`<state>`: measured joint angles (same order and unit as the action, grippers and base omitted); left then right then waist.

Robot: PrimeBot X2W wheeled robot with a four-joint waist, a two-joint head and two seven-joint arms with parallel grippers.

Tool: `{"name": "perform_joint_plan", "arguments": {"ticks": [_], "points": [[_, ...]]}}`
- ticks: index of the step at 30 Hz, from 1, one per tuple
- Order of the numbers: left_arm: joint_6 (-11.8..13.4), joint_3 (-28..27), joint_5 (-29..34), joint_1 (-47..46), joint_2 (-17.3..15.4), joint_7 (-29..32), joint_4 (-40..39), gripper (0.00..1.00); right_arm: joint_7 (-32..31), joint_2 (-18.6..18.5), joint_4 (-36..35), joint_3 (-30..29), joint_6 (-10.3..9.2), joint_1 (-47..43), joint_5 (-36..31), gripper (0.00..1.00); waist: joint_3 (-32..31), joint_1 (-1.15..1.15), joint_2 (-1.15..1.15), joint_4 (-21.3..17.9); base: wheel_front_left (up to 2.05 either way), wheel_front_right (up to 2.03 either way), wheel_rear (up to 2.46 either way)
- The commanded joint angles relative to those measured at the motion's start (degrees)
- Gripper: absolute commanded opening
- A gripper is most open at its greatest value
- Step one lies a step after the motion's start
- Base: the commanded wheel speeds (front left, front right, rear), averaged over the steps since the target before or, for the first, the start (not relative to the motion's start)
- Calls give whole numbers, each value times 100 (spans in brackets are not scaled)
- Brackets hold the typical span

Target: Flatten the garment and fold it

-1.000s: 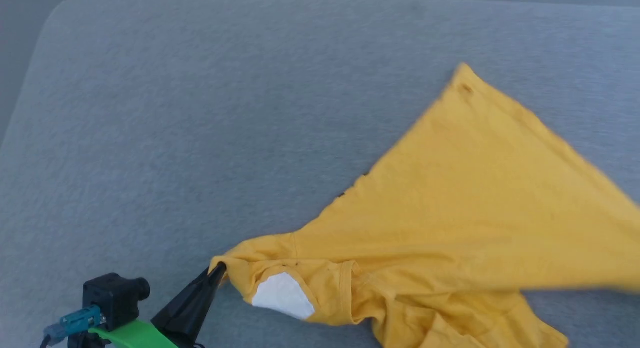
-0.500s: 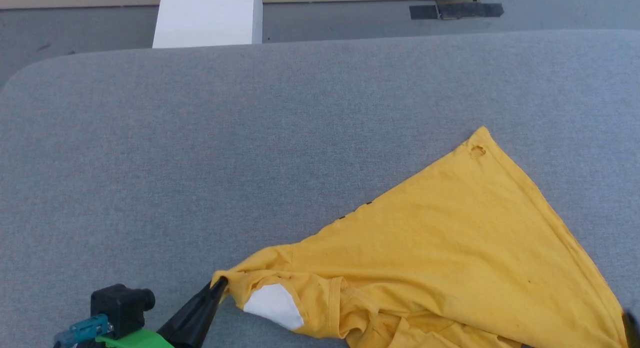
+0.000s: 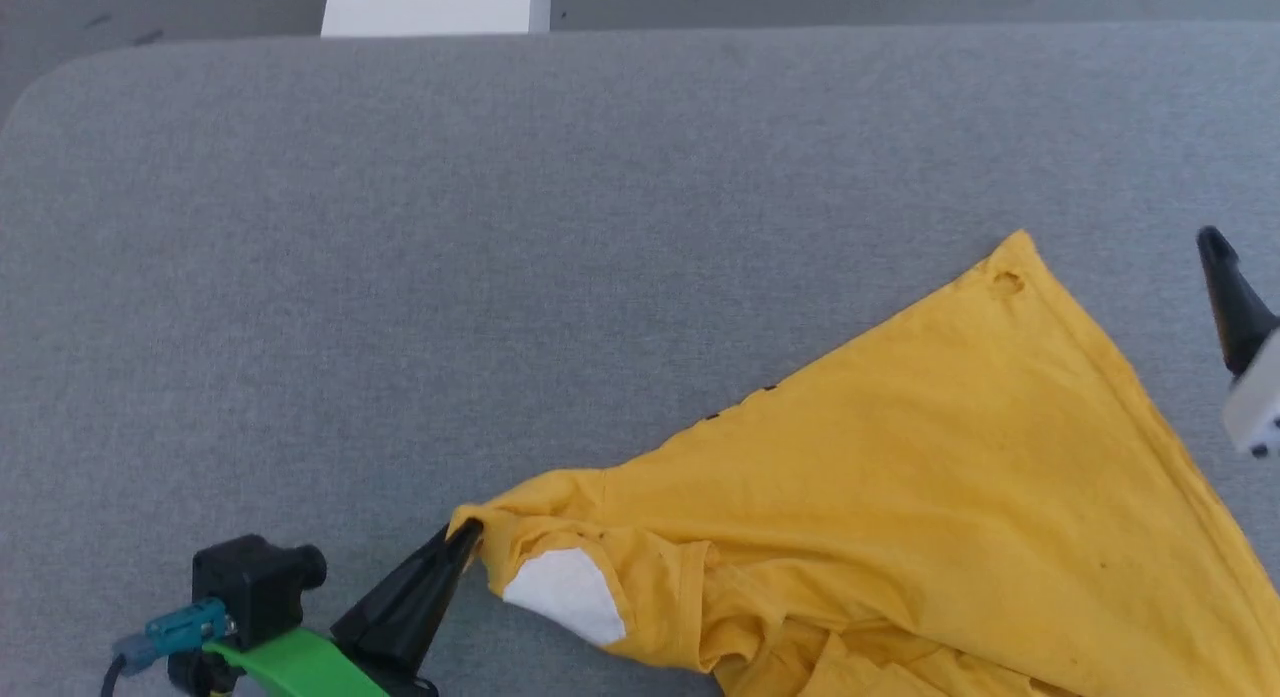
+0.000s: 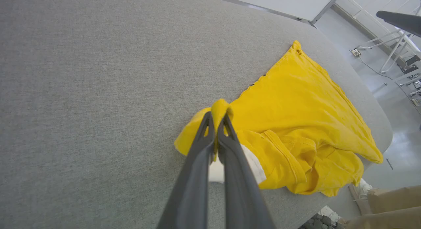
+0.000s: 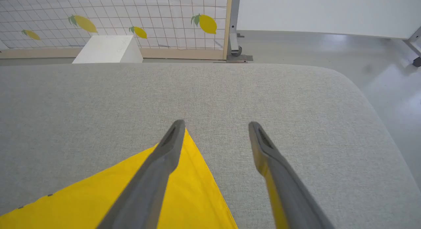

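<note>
Nearest me, my left gripper (image 4: 217, 115) is closed tight on a pinch of yellow cloth at the near-left corner of the garment (image 3: 900, 457). This is a yellow T-shirt lying on the right half of a grey padded table (image 3: 500, 227).

Just beside that pinch the shirt is bunched. A stitched hem curls over, a white patch (image 3: 565, 592) of the print peeks out from a fold, and the cloth toward the table's near edge is rumpled in layers.

Farther out the fabric lies smooth, a broad triangle narrowing to a far corner with a small hole (image 3: 1005, 282) in it. My right gripper (image 5: 215, 124) hovers near that far corner with its fingers spread apart, holding nothing.

Beyond the table a white block (image 3: 435, 2) stands on the floor.

I judge the flattening as partly done. One layer is spread, but the sleeves and neckline are not laid out, and no fold has begun.
</note>
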<state>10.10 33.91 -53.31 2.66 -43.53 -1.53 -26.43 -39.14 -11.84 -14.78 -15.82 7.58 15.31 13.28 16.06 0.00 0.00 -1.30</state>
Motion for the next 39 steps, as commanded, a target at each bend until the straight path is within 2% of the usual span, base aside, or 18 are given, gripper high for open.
{"name": "perform_joint_plan", "arguments": {"ticks": [1, 8, 19, 20, 22, 25, 29, 33, 39], "points": [[-55, -2, 71, -165, 12, 25, -9, 0, -126, -2, 244, 104, -9, 253, -70, 100, 484, 0, 0, 313, 0, 0, 0], [-241, 64, 123, -555, 179, 67, 96, 0, -563, -188, 1110, 278, -9, 891, -259, 100, 1013, 0, 0, 688, 0, 0, 0], [-385, 80, 138, -809, 305, 17, 302, 0, -638, -346, 1615, 367, -9, 972, -201, 100, 1326, 0, 0, 929, 0, 0, 0], [-396, 86, 135, -823, 314, 19, 317, 0, -697, -350, 1661, 387, -9, 954, -171, 87, 1336, 0, 0, 938, 0, 0, 0], [-413, 94, 131, -851, 327, 22, 345, 0, -863, -371, 1726, 421, -9, 904, -148, 0, 1344, 0, 0, 951, 0, 0, 0], [-421, 92, 111, -871, 337, 28, 388, 0, -1066, -437, 1712, 444, -9, 860, -127, 0, 1312, 0, 0, 949, 0, 0, 0], [-421, 71, 95, -859, 340, -11, 448, 0, -998, -450, 1626, 383, -9, 870, -186, 0, 1135, 0, 0, 884, 0, 0, 0], [-430, 8, 219, -975, 334, -127, 591, 0, -575, -378, 1515, 384, -9, 897, -184, 0, 789, 0, 0, 779, 0, 0, 0], [-491, -150, 388, -1339, 443, -407, 1194, 0, 407, -75, 1514, 381, -9, 922, -155, 0, 65, 0, 0, 579, 0, 0, 0]]}}
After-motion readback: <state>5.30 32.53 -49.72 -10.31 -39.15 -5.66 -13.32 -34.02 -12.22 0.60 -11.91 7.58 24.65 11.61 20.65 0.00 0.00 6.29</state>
